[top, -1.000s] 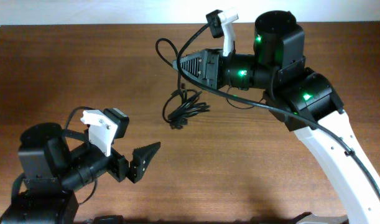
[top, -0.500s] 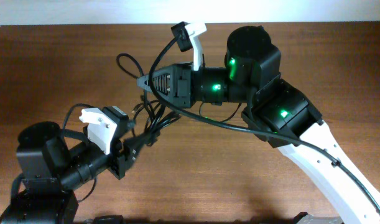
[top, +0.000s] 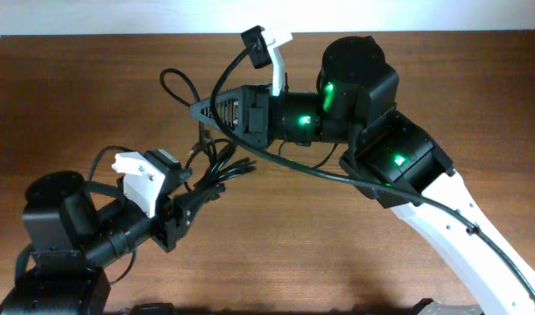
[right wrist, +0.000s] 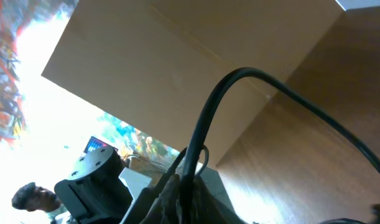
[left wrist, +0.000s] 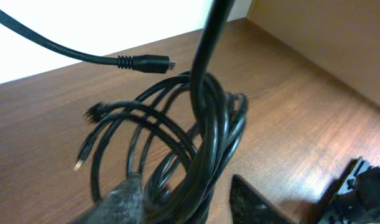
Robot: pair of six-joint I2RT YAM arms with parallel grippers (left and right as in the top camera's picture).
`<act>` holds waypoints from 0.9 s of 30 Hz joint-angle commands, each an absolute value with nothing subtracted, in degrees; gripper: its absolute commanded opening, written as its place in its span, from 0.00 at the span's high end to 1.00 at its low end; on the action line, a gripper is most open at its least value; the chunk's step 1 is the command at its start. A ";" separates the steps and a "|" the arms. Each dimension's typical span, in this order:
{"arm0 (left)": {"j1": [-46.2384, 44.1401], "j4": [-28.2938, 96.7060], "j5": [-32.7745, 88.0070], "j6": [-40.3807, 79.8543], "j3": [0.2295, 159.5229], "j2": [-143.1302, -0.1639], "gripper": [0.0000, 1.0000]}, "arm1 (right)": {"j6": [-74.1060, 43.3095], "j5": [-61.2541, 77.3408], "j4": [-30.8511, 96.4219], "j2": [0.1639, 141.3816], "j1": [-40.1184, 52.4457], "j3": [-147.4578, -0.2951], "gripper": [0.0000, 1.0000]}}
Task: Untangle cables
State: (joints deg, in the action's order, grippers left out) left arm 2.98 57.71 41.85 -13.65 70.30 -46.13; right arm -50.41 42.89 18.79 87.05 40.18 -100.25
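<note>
The cables (top: 221, 168) are a tangled bundle of thin black cords hanging well above the wooden table, left of centre. My left gripper (top: 186, 203) is closing on the bundle's lower end. In the left wrist view the loops (left wrist: 177, 124) fan out beyond my gripper (left wrist: 190, 199), and a plug end (left wrist: 146, 62) sticks out at the top. My right gripper (top: 194, 110) is shut on one strand above the bundle; that strand loops up to the left (top: 172, 83). The right wrist view shows the strand (right wrist: 239, 74) rising from my shut gripper (right wrist: 185, 193).
The right arm's dark body (top: 363, 96) stretches over the middle of the wooden table (top: 74, 87). The left arm's base (top: 57, 219) sits at the near left corner. The table's far edge meets a white wall (top: 118, 16).
My right gripper swung left, carrying the bundle over to the left gripper. The left gripper, open a second ago, is closing on the bundle. Little has moved in the last half second.
</note>
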 commanded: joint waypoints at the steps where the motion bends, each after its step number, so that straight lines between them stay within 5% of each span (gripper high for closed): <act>1: 3.11 57.69 42.68 -13.76 70.98 -46.00 0.69 | -53.28 42.83 18.13 85.97 40.56 -101.43 0.96; 3: 3.11 57.69 42.68 -13.76 70.98 -46.00 0.29 | -53.25 42.81 18.09 85.97 40.56 -101.43 0.96; 6: 3.11 57.69 42.68 -13.32 70.98 -46.00 0.13 | -53.28 42.81 17.15 85.97 40.56 -101.43 0.96; 7: 3.11 57.71 42.70 -13.32 70.98 -46.00 0.16 | -53.28 42.81 16.86 85.97 40.56 -101.43 0.96; 8: 3.11 57.74 42.70 -13.32 70.98 -46.00 0.34 | -53.28 42.81 16.82 85.97 40.56 -101.43 0.96; 10: 3.11 57.71 42.70 -13.32 70.98 -46.00 0.92 | -54.17 42.85 16.84 85.97 40.56 -101.43 0.96; 11: 3.11 57.71 42.70 -13.32 70.98 -46.00 1.00 | -55.20 42.85 16.84 85.97 40.56 -101.43 0.96; 18: 3.11 57.71 42.68 -13.32 70.98 -46.00 1.00 | -52.27 42.78 17.82 87.88 40.42 -101.43 0.96; 20: 3.11 57.71 42.68 -13.32 70.98 -45.98 1.00 | -47.81 42.76 20.08 89.38 40.21 -101.43 0.83; 24: 3.16 56.82 42.65 -13.32 71.05 -45.98 1.00 | -42.98 42.81 32.49 91.72 35.20 -101.43 0.83; 27: 3.16 55.27 42.63 -12.25 71.48 -45.98 1.00 | -37.12 42.81 38.98 92.14 31.59 -101.43 0.66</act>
